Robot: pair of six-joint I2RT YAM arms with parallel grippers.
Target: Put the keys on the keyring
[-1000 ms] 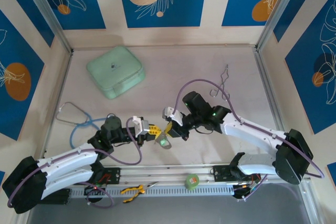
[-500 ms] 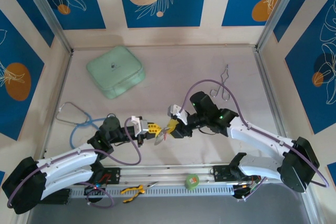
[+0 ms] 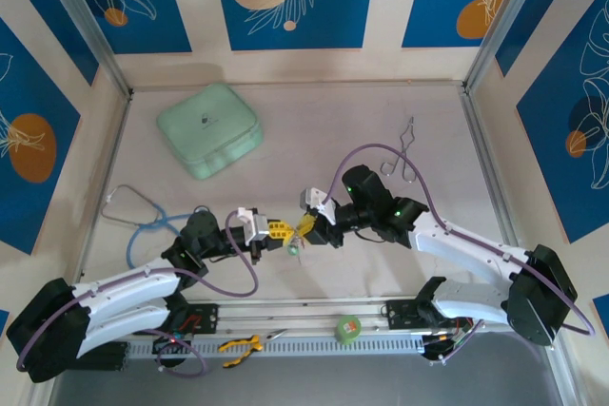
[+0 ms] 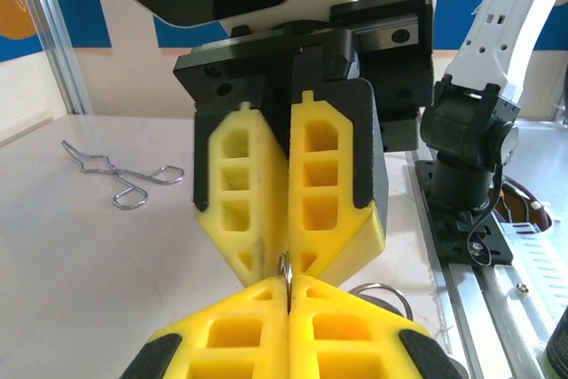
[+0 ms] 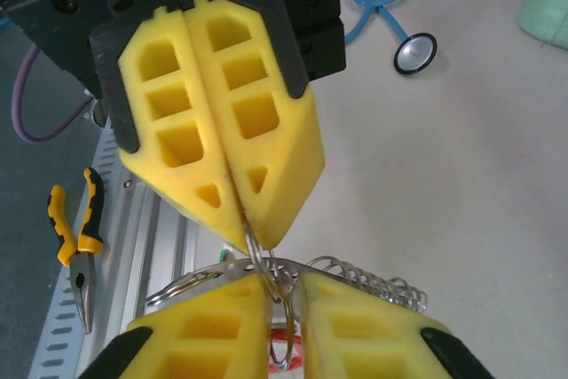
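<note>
My left gripper [image 3: 283,232] and right gripper [image 3: 306,226] meet tip to tip over the middle of the table. In the left wrist view my left gripper [image 4: 289,295] is shut on a thin metal ring [image 4: 287,270], edge-on between its yellow pads. In the right wrist view that ring [image 5: 257,250] runs down into the narrow slot of my right gripper [image 5: 284,295], whose jaws are closing on it. The keyring's silvery coil [image 5: 382,288] lies just behind the right fingers. A red key head [image 5: 286,343] hangs below them. A green key [image 3: 295,250] dangles under the two tips.
A mint-green case [image 3: 209,128] sits at the back left, and a blue stethoscope [image 3: 143,221] lies on the left. A pair of metal tongs lies at the back right. Yellow pliers [image 3: 243,344] and a green tape roll [image 3: 348,329] rest on the near rail.
The right jaws opened for a moment and are closing again on the ring. The hanging keys swung up and a little left. My left gripper stayed shut in place.
</note>
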